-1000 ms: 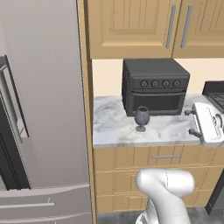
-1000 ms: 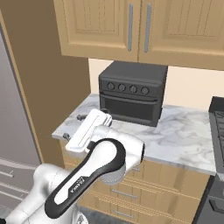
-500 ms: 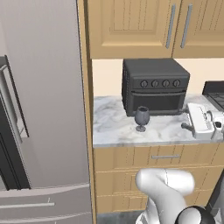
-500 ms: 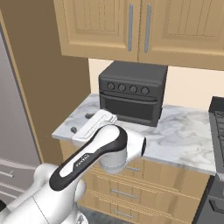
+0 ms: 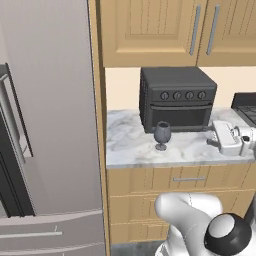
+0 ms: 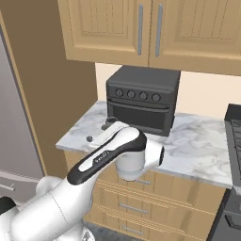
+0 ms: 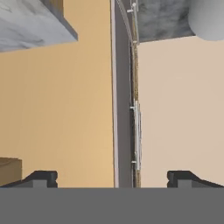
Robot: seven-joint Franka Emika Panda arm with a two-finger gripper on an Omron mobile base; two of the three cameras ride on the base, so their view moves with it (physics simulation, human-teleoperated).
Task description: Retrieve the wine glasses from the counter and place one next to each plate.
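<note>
We see one wine glass point(image 5: 162, 134) standing upright on the marble table point(image 5: 130, 145), in front of the black toaster oven point(image 5: 176, 98) near its left corner and a little back from the table's front edge. It is a smoky-grey stemmed glass with a round foot, and nothing touches it.

Our fingers point(image 7: 113, 177) stand wide apart with nothing between them; the two dark tips point(image 7: 40, 178) sit at opposite sides of the hand view, looking along a tan panel and a dark vertical strip. In the left base view the hand point(image 5: 231, 140) hovers over the right end of the table, well apart from the glass. In the right base view the white arm point(image 6: 113, 153) crosses in front of the table's left part, below the wooden wall cabinets point(image 6: 141, 28). A grey refrigerator point(image 5: 47, 125) stands left of the table.
</note>
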